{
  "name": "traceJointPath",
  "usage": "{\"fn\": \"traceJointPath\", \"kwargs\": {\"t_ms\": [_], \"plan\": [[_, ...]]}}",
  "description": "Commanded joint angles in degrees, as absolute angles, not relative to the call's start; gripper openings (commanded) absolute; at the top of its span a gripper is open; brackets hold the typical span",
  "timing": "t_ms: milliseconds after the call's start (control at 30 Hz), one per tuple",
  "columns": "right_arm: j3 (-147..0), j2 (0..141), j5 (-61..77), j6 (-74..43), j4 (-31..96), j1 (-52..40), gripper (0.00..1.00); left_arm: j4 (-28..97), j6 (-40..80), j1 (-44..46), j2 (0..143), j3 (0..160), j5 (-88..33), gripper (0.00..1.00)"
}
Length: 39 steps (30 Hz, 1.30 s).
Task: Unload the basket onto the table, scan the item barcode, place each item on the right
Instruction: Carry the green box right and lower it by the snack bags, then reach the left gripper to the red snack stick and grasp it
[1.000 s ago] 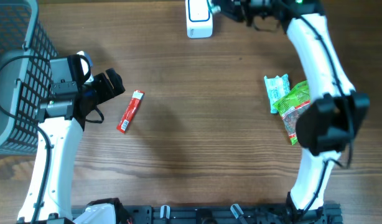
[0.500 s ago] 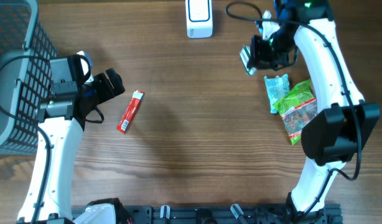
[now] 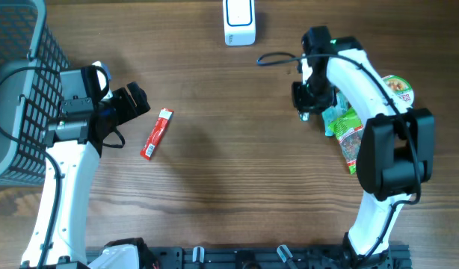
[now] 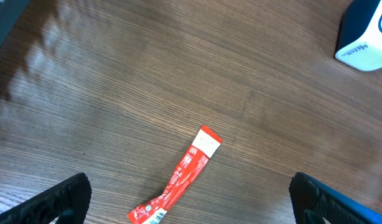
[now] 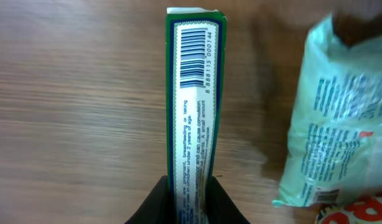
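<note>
Slim green box [image 5: 192,93], barcode face up toward the wrist camera, code strip at its far end. Right gripper [image 5: 190,190] clamped on the box's near end, jaws pressed to both narrow sides.

Change: a second ago this arm was at the white scanner [image 3: 239,21], top centre of the overhead. It has since swung away and down, and now sits right of centre, just beside the pale green packet [image 5: 340,124] and the green snack bag [image 3: 353,138].

Reading: scan pass likely finished; box looks headed back to the pile, not yet released.

Left gripper [image 3: 136,104], left of frame, unmoved, fingers spread wide, holding nothing. Red sachet [image 3: 156,134] lies just beside it, same spot, probably next. Wire basket [image 3: 20,90] at far left.
</note>
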State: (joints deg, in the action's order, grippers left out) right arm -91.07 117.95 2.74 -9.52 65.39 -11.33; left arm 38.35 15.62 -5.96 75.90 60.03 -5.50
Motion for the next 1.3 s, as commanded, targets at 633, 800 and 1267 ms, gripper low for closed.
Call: {"fn": "traceJointPath", "kwargs": {"t_ms": [633, 800, 1267], "plan": [[-96.27, 111.59, 3.29, -10.52, 66.59, -11.40, 0.67, 38.20, 15.49, -5.87, 75.77, 60.66, -5.96, 1.00], [-96.31, 109.54, 16.49, -10.70, 61.84, -11.42, 0.78, 38.20, 15.49, -5.87, 75.77, 60.66, -5.96, 1.00], [-91.29, 109.75, 25.54, -21.17, 53.58, -16.67, 0.99, 37.58, 15.29, -5.91, 75.68, 60.66, 5.48, 1.00]]}}
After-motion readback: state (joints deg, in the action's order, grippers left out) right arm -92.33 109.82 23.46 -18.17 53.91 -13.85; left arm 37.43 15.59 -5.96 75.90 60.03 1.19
